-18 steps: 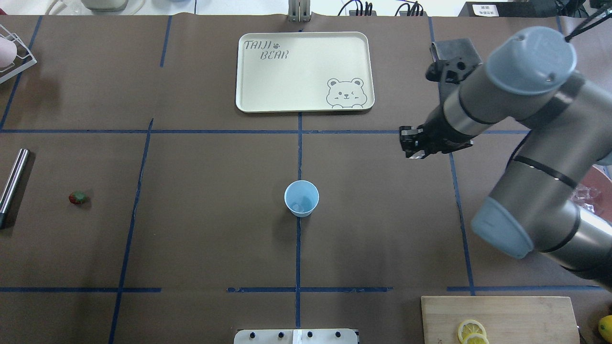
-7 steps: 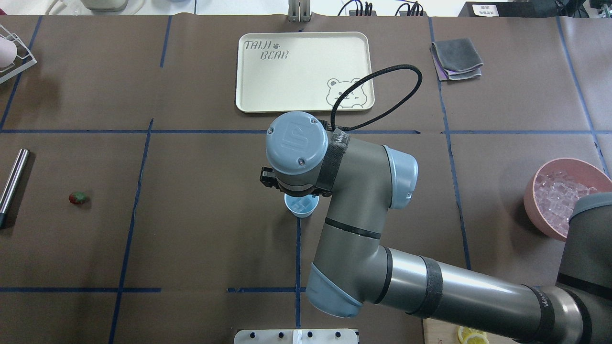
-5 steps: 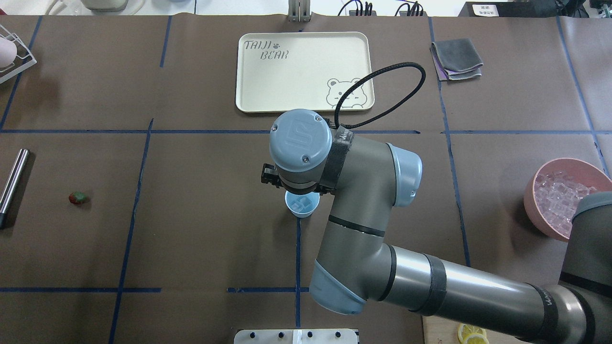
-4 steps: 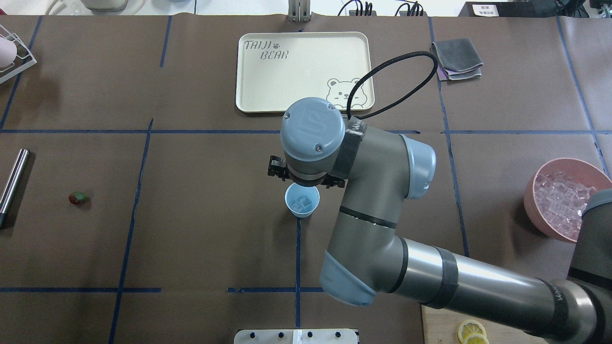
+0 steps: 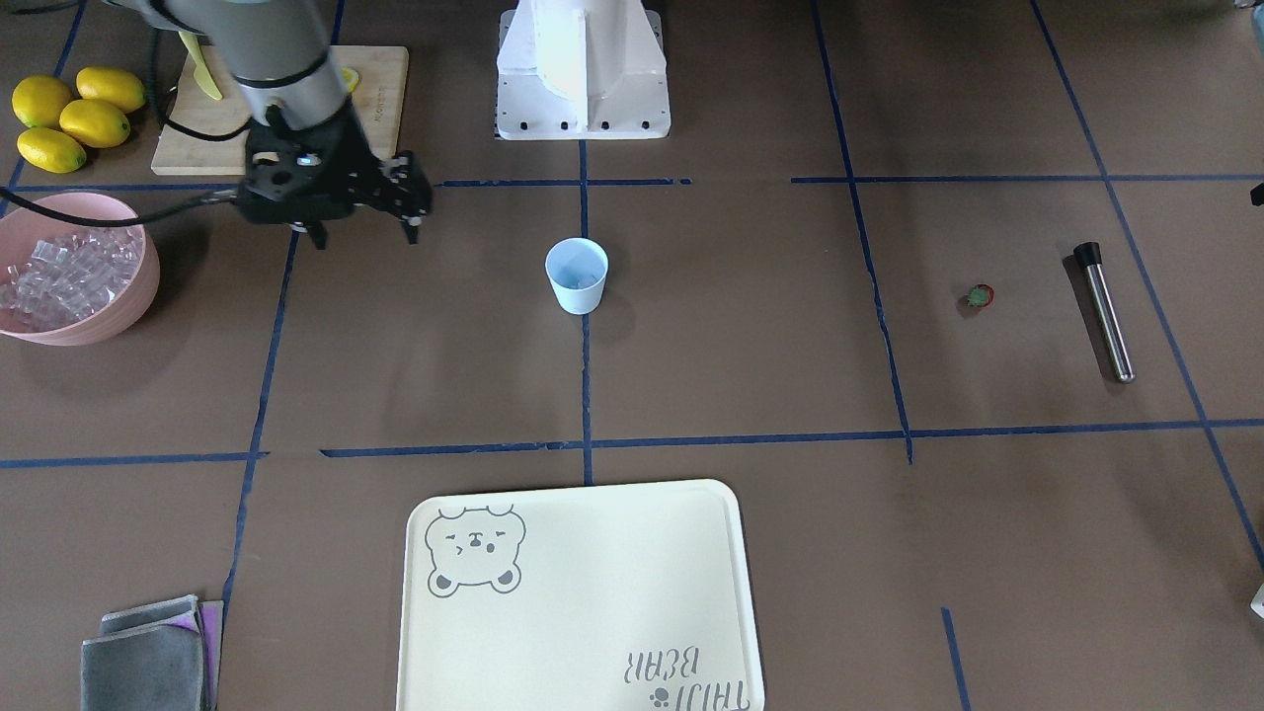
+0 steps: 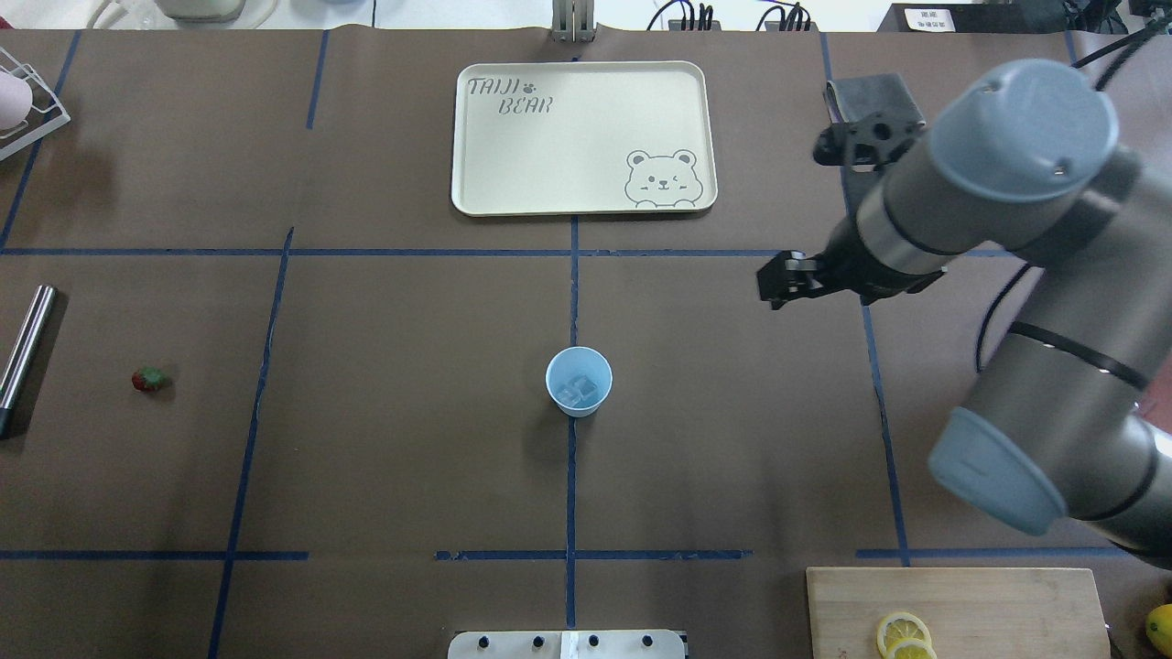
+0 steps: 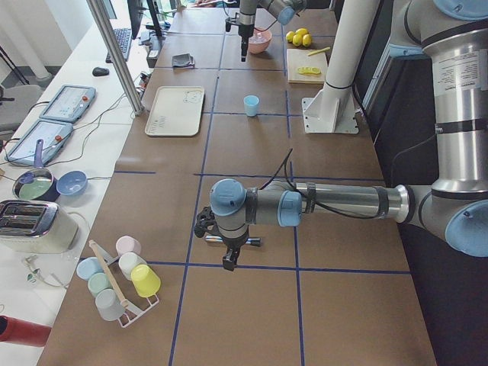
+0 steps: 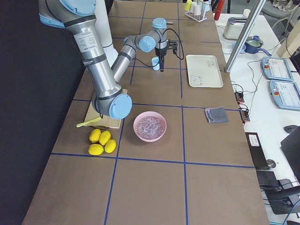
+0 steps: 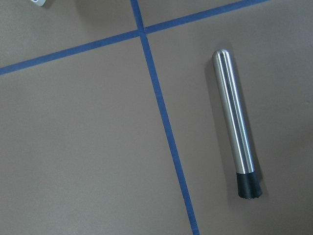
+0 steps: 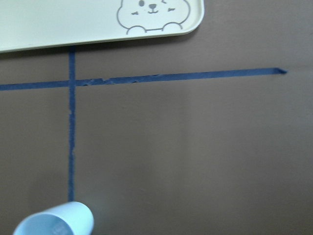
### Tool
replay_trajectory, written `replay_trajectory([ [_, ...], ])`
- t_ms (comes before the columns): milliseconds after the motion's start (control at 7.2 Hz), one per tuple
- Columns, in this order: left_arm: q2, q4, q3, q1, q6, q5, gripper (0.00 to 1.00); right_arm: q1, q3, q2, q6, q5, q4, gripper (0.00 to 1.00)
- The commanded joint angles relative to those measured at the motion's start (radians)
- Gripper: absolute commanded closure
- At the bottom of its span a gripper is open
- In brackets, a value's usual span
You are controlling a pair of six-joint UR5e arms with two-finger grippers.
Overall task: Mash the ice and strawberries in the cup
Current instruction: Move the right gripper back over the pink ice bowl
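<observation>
Small light-blue plastic cup (image 6: 579, 382), upright at table centre, a few clear glassy ice cubes (image 6: 577, 392) inside: light, smooth, tippy, best gripped around its tapered wall. Tiny red strawberry (image 6: 150, 379) lies far left, soft, wants a gentle pinch; slim steel muddler (image 6: 25, 348) rod just beyond. Right gripper (image 5: 366, 237) hangs spread, empty, right of cup; left gripper (image 7: 227, 259) above the muddler, jaws unreadable.

One printed name, on the tray
The cream tray (image 6: 577, 156) bears "TAIJI BEAR" in grey letters in one corner, a paw print after "TAIJI"; the front-facing view shows the words upside down.
</observation>
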Motion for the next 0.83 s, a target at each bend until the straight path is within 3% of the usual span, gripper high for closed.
replay_trajectory([
  [0, 0.000, 0.000, -0.002, 0.000, -0.001, 0.000, 0.00, 0.159, 0.074, -0.224, -0.270, 0.102, 0.044, 0.00],
  [278, 0.000, 0.000, -0.003, 0.000, -0.001, 0.000, 0.00, 0.283, 0.049, -0.454, -0.447, 0.189, 0.239, 0.01],
  [694, 0.000, 0.000, -0.005, 0.000, 0.001, 0.000, 0.00, 0.310, -0.095, -0.630, -0.451, 0.206, 0.561, 0.03],
])
